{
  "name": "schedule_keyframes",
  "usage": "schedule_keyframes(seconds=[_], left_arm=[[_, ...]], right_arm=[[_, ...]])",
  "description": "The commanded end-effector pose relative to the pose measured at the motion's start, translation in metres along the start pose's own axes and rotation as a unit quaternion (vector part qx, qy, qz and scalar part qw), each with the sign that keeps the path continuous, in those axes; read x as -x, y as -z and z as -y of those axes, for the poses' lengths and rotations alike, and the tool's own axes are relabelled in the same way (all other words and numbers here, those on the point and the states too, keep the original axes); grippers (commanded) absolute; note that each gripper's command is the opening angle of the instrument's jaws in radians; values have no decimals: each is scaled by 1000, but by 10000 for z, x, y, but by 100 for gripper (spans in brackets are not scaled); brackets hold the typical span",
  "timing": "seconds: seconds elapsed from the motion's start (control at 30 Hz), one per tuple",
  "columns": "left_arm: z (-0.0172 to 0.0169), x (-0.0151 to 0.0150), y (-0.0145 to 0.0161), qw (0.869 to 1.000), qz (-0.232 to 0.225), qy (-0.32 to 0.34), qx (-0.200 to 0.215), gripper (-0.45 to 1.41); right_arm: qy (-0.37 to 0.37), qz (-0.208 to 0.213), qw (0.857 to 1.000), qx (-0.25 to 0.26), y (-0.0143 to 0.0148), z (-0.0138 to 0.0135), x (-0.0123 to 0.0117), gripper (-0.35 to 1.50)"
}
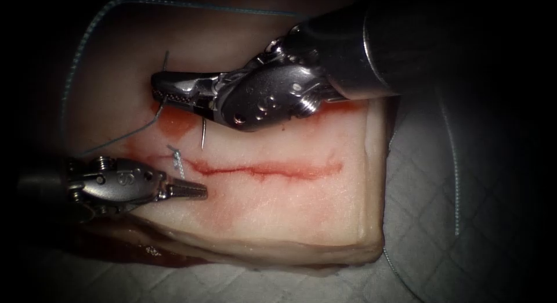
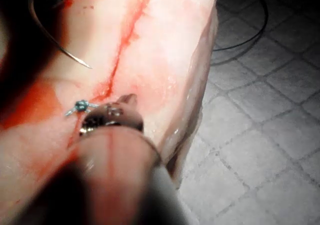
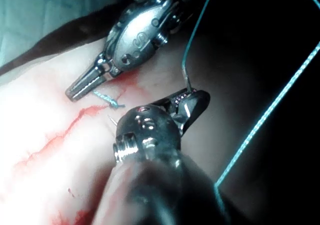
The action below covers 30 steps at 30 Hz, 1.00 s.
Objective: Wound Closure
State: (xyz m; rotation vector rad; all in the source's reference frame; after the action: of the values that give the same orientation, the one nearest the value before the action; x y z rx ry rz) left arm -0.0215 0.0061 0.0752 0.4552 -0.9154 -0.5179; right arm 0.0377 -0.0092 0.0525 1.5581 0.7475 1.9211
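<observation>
Needle (image 1: 202, 134) in right tool (image 1: 168, 91), tip down

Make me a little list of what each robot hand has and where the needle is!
Right hand: shut on the needle, near its thread end
Left hand: shut, holds nothing, over the tissue below the cut
Needle: above the cut, tip free, not in the tissue
Thread: runs left from the needle
Knot: at the cut's left end
Red fluid: around the right hand
</observation>
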Motion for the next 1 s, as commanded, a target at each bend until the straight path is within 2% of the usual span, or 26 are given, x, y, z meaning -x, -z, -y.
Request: schedule_keyframes(seconds=[0.03, 0.4, 1.0], left_arm=[[-1, 0, -6, 1000, 0, 1, 0, -45], [-3, 2, 3, 1000, 0, 3, -1, -45], [-3, 6, 5, 1000, 0, 6, -1, -33]], right_arm=[[1, -1, 1000, -3, -12, -1, 0, -35], [10, -10, 1000, 21, -15, -24, -12, -35], [29, -15, 999, 40, -23, -38, -10, -35]])
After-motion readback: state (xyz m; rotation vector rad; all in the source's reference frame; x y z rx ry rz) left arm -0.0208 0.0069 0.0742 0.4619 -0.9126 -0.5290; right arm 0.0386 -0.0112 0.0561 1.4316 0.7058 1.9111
